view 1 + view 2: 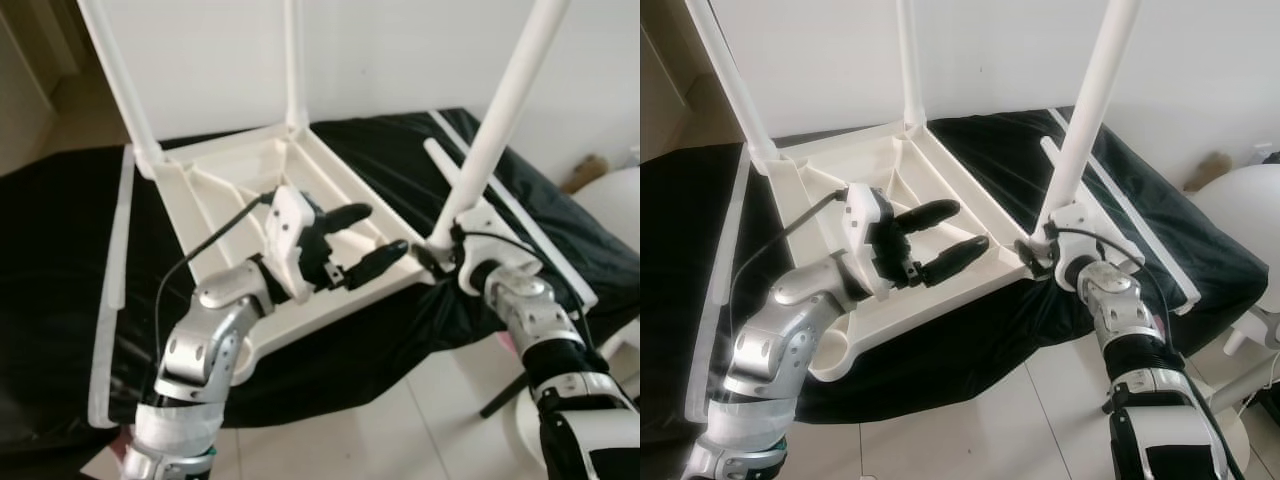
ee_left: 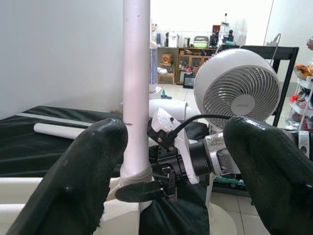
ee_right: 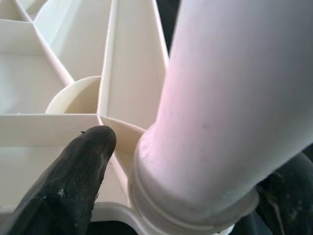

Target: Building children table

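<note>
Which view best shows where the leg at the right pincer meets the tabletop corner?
Right wrist view: the leg's collar sits at the tabletop corner, close up. Eye views show the leg and right pincer from afar; left wrist view shows it side-on.

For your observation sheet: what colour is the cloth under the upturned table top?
Black, plain. The cloth under the table top shows best in the left eye view.

Left arm bent at elbow, forearm angled up and to the right; left end effector (image 1: 363, 242) w/ both black fingers spread wide apart, pointing right. Right arm reaches fwd and up from lower right, wrist raised; right end effector (image 1: 1032, 250) fingers open around base of white leg (image 1: 1085, 112).
</note>
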Motion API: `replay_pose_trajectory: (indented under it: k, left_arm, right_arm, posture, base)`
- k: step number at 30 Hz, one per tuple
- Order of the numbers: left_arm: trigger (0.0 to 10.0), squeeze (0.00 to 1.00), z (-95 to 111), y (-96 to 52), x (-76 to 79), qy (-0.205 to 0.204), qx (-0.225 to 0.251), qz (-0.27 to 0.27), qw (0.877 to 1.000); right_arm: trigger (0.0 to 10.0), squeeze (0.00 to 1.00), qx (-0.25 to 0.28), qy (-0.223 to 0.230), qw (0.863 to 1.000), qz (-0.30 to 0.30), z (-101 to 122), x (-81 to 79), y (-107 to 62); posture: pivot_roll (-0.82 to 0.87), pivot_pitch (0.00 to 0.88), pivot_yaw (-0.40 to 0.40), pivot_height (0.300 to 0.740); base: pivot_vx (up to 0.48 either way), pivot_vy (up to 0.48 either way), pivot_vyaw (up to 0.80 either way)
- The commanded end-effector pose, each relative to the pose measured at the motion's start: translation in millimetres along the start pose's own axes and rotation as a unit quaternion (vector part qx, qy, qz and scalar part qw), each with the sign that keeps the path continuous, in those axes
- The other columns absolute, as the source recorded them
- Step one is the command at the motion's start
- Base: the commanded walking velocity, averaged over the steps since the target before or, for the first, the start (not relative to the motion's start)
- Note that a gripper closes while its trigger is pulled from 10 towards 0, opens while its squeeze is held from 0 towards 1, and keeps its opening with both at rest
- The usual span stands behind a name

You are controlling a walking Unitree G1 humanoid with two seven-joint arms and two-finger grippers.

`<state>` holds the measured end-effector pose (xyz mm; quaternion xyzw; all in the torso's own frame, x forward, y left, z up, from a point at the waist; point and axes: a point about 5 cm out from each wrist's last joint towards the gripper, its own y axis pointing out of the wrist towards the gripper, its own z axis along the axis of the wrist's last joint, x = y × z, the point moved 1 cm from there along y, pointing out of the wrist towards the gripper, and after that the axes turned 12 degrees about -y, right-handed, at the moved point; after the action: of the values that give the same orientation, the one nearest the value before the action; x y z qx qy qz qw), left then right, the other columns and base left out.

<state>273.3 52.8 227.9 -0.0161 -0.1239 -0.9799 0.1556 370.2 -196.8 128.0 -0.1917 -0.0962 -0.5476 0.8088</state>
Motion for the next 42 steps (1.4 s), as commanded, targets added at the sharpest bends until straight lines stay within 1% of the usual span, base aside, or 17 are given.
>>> replay_pose_trajectory:
  k: [1, 5, 6, 8, 10, 12, 15, 17, 18, 22, 23, 27, 30, 33, 34, 35, 42]
  left_arm:
    - [10.0, 0.0, 5.3, 2.3, -3.4, 0.006, 0.008, 0.025, 1.0]
    - [10.0, 0.0, 6.3, 2.8, -3.4, 0.008, 0.006, 0.022, 1.0]
    - [10.0, 0.0, 6.3, 2.8, -3.4, 0.008, 0.006, 0.022, 1.0]
    - [10.0, 0.0, 6.5, 2.5, -3.4, 0.009, 0.006, 0.023, 1.0]
    - [10.0, 0.0, 6.5, 2.5, -3.4, 0.009, 0.006, 0.023, 1.0]
    - [10.0, 0.0, 6.4, 1.8, -3.2, 0.009, 0.006, 0.023, 1.0]
    - [10.0, 0.0, 6.0, 1.5, -2.7, 0.008, 0.006, 0.023, 1.0]
    - [10.0, 0.0, 4.5, 1.9, -1.8, 0.006, 0.005, 0.02, 1.0]
    - [10.0, 0.0, 4.5, 1.9, -1.8, 0.006, 0.005, 0.02, 1.0]
    - [10.0, 0.0, 3.5, 4.6, -0.9, 0.002, 0.005, 0.013, 1.0]
    - [10.0, 0.0, 3.5, 4.6, -0.9, 0.002, 0.005, 0.013, 1.0]
    - [10.0, 0.0, 1.6, 6.7, 0.6, -0.003, 0.004, 0.004, 1.0]
    - [10.0, 0.0, 1.3, 7.2, 1.3, -0.004, 0.003, 0.0, 1.0]
    - [10.0, 0.0, 0.4, 7.7, 2.4, -0.006, -0.001, -0.008, 1.0]
    - [10.0, 0.0, 0.4, 7.7, 2.4, -0.006, -0.001, -0.008, 1.0]
    - [10.0, 0.0, 0.0, 7.7, 2.9, -0.007, -0.004, -0.012, 1.0]
    - [10.0, 0.0, -4.5, 9.8, 7.9, -0.006, -0.014, -0.024, 1.0]
  right_arm:
    - [10.0, 0.0, -0.001, -0.009, 1.0, 0.027, 0.1, -1.3, 3.4]
    - [10.0, 0.0, -0.022, -0.008, 0.997, 0.08, -7.9, -7.5, 7.6]
    - [10.0, 0.0, -0.022, -0.008, 0.997, 0.08, -7.9, -7.5, 7.6]
    - [10.0, 0.0, -0.019, -0.02, 0.992, 0.119, -11.0, -11.8, 6.0]
    - [10.0, 0.0, -0.019, -0.02, 0.992, 0.119, -11.0, -11.8, 6.0]
    - [10.0, 0.0, -0.011, -0.03, 0.986, 0.162, -12.6, -14.7, 2.2]
    - [10.0, 0.0, -0.01, -0.032, 0.983, 0.183, -13.9, -15.9, -0.2]
    - [10.0, 0.0, -0.008, -0.037, 0.975, 0.22, -16.1, -17.2, -5.6]
    - [10.0, 0.0, -0.008, -0.037, 0.975, 0.22, -16.1, -17.2, -5.6]
    - [10.0, 0.0, 0.0, -0.058, 0.956, 0.289, -20.3, -17.1, -19.8]
    - [10.0, 0.0, 0.0, -0.058, 0.956, 0.289, -20.3, -17.1, -19.8]
    - [10.0, 0.0, 0.007, -0.072, 0.941, 0.33, -20.2, -13.8, -29.6]
    - [10.0, 0.0, 0.009, -0.076, 0.939, 0.335, -19.8, -13.1, -30.5]
    - [10.0, 0.0, 0.033, -0.091, 0.947, 0.305, -12.0, -6.3, -28.4]
    - [10.0, 0.0, 0.033, -0.091, 0.947, 0.305, -12.0, -6.3, -28.4]
    - [10.0, 0.0, 0.051, -0.096, 0.95, 0.293, -7.2, -4.0, -27.7]
    - [10.0, 0.0, 0.082, -0.083, 0.951, 0.286, 8.8, -2.3, -21.6]
  posture:
    - [0.05, 0.0, 0.014, 0.74]
    - [0.05, 0.0, 0.014, 0.74]
    - [0.05, 0.0, 0.014, 0.74]
    - [0.06, 0.0, 0.012, 0.74]
    - [0.06, 0.0, 0.012, 0.74]
    - [0.05, 0.0, 0.014, 0.74]
    - [0.05, 0.0, 0.017, 0.74]
    - [0.04, 0.0, 0.017, 0.74]
    - [0.04, 0.0, 0.017, 0.74]
    - [0.03, 0.0, 0.023, 0.74]
    - [0.03, 0.0, 0.023, 0.74]
    - [0.02, 0.0, 0.034, 0.74]
    - [0.02, 0.0, 0.034, 0.74]
    - [0.01, 0.0, 0.034, 0.74]
    - [0.01, 0.0, 0.034, 0.74]
    - [0.01, 0.0, 0.034, 0.74]
    - [0.02, 0.0, 0.022, 0.74]
  base:
    - [0.0, 0.0, 0.0]
    - [0.0, 0.0, 0.0]
    - [0.0, 0.0, 0.0]
    - [0.0, 0.0, 0.0]
    - [0.0, 0.0, 0.0]
    - [0.0, 0.0, 0.0]
    - [0.0, 0.0, 0.0]
    - [0.0, 0.0, 0.0]
    - [0.0, 0.0, 0.0]
    - [0.0, 0.0, 0.0]
    - [0.0, 0.0, 0.0]
    - [0.0, 0.0, 0.0]
    - [0.0, 0.0, 0.0]
    - [0.0, 0.0, 0.0]
    - [0.0, 0.0, 0.0]
    - [0.0, 0.0, 0.0]
    - [0.0, 0.0, 0.0]
